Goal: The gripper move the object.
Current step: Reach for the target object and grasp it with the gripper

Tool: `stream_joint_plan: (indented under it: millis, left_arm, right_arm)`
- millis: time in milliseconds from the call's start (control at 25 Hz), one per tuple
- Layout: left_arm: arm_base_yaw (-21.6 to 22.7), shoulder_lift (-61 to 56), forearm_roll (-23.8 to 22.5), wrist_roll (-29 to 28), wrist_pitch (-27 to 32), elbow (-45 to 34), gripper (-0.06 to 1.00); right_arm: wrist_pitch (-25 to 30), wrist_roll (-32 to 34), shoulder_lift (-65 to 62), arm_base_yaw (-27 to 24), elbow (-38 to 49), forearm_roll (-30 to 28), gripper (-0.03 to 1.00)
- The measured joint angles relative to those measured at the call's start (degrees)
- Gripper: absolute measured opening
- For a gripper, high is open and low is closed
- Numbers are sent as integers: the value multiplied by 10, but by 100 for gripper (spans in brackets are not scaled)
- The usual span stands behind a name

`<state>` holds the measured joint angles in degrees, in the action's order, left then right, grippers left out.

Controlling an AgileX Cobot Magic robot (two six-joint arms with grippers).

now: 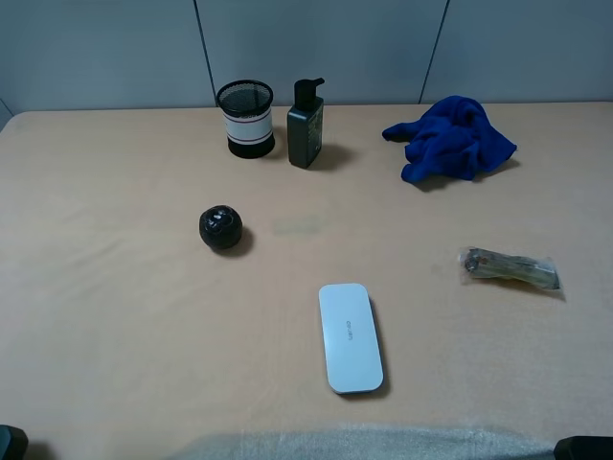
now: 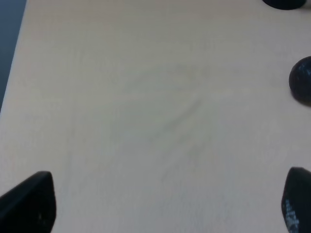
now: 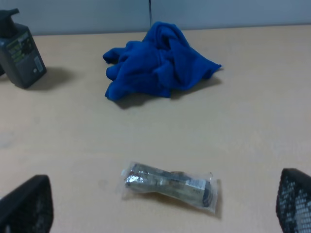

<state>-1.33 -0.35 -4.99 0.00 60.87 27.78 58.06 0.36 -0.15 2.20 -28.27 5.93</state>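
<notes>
A black ball (image 1: 221, 227) lies left of the table's middle; its edge shows in the left wrist view (image 2: 302, 80). A white flat case (image 1: 350, 336) lies near the front. A clear plastic packet (image 1: 510, 269) lies at the right and shows in the right wrist view (image 3: 170, 187). My left gripper (image 2: 163, 204) is open and empty over bare table, back at the front left corner (image 1: 10, 443). My right gripper (image 3: 160, 204) is open and empty, short of the packet, at the front right corner (image 1: 584, 448).
A black mesh pen cup (image 1: 246, 119) and a dark pump bottle (image 1: 306, 125) stand at the back. A crumpled blue cloth (image 1: 452, 137) lies at the back right, beyond the packet (image 3: 158, 63). The table's left edge (image 2: 12, 73) is close to my left gripper.
</notes>
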Motion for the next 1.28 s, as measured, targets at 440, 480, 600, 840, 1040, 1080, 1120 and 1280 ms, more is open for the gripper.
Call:
stream_joint_plan:
  millis: [440,480,600,840,1040,1080,1120,1280]
  left_arm:
    - [0,0,0,0,0,0,94]
    - [0,0,0,0,0,0,94]
    - [0,0,0,0,0,0,94]
    - [0,0,0,0,0,0,94]
    - [0,0,0,0,0,0,94]
    - [0,0,0,0,0,0,94]
    - [0,0,0,0,0,0,94]
    - [0,0,0,0,0,0,94]
  right_arm:
    - [-81,0,172,0,-39,1,69]
    - [-87,0,189,0,-45,1,69]
    - [-105,-4,250,0,-60,1,69]
    - [-158,-14,355,0,-66,8,69]
    - [-208,-28,431,0,-70,13,69]
    - [-210,-31,444,0,-75,13,69]
    - [-211,-37,460,0,-81,13,69]
    - [-214,-60,526,0,-114,13,69]
